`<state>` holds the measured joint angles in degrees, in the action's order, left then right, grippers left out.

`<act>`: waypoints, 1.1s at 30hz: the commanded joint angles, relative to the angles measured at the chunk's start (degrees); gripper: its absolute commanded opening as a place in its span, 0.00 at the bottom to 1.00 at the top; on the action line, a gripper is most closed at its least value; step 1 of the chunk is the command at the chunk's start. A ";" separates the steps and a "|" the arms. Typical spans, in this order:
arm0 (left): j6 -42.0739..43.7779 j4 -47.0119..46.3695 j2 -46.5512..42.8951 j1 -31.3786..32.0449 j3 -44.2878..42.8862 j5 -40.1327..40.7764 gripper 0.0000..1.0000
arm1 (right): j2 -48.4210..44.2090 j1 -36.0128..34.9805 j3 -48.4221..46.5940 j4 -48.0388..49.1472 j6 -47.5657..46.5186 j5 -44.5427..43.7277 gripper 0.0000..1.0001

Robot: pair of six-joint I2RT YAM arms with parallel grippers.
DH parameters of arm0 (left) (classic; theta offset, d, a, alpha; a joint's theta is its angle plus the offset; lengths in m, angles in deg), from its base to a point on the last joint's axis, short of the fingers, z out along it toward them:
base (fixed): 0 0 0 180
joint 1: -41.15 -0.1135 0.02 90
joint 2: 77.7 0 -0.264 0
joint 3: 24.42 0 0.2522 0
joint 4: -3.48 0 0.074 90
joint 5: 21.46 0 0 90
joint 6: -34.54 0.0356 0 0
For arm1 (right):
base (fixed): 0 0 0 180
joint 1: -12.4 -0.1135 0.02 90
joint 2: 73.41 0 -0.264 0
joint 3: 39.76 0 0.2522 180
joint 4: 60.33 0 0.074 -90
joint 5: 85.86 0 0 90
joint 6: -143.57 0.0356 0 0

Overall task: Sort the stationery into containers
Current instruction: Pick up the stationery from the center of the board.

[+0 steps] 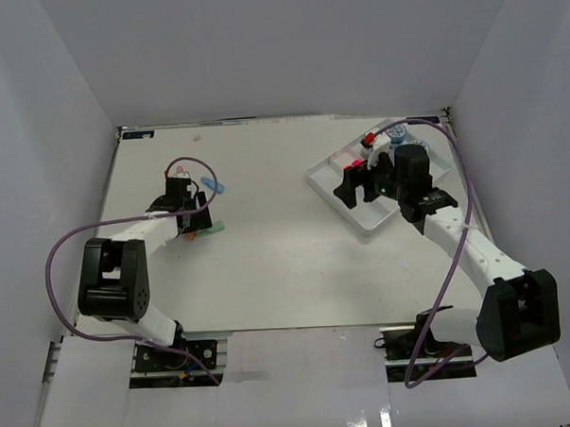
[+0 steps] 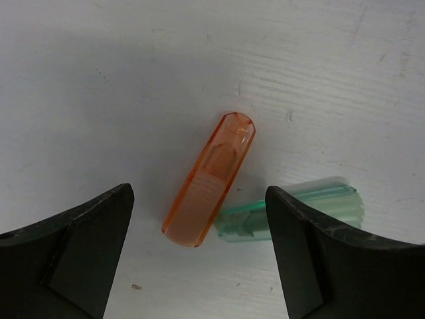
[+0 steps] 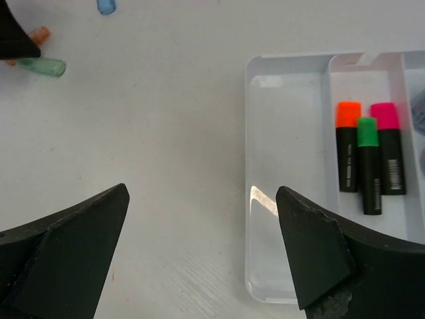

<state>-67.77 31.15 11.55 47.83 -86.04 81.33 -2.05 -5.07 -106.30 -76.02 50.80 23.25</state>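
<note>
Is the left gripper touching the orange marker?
Apart. Left wrist view: the orange marker lies inside the open left gripper, a gap showing on each side.

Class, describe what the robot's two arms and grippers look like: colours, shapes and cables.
Both the left arm and the right arm have white links with bulky black joint housings. A purple cable loops along each. The left gripper and right gripper are black, each with two matte, wedge-shaped fingers tapering to blunt tips.

Pointing the left pincer (image 2: pixel 199 199) down at a slant, jaws spread wide; reaching the right pincer (image 3: pixel 202 196) forward, jaws gaping just as wide.
</note>
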 commanded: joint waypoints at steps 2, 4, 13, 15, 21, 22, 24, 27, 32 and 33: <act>0.01 -0.11 2.94 -1.14 -3.38 -3.21 0.88 | -1.30 -0.72 3.55 4.13 2.06 5.41 0.98; 0.01 -0.20 4.52 -1.32 -3.65 -4.27 0.84 | -1.39 -0.72 4.25 4.22 2.06 5.41 0.98; -0.34 -0.03 5.06 -1.32 -3.39 -8.31 0.48 | -2.01 -0.89 5.14 4.48 2.06 5.93 0.98; -0.69 -0.11 4.53 -1.23 -3.30 -8.93 0.43 | -2.09 -1.07 5.31 4.40 2.06 6.02 0.98; -2.36 -0.20 2.34 -1.23 -3.12 -12.35 0.26 | -2.71 -3.78 5.40 5.54 4.08 6.99 0.98; -2.88 -0.38 1.81 -1.23 -2.95 -12.71 0.25 | -2.71 -4.49 5.23 5.71 4.61 7.08 0.98; -4.64 -1.16 -0.73 -1.32 -2.60 -16.65 0.24 | -2.53 -7.20 5.14 6.76 6.89 6.73 0.98; -8.59 -2.57 -3.72 -1.23 -1.89 -22.45 0.24 | -1.83 -12.55 4.53 8.87 10.49 4.54 0.98; -21.65 -7.57 -12.25 -0.62 1.26 -32.29 0.25 | 2.55 -21.00 0.93 12.73 19.00 -0.30 0.98; -23.79 -8.37 -13.48 -0.18 1.80 -32.74 0.25 | 3.35 -21.98 0.48 13.53 19.98 -0.65 0.98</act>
<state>-81.83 27.35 3.35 46.76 -85.91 56.09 -0.85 -24.15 -102.43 -68.20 64.20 25.43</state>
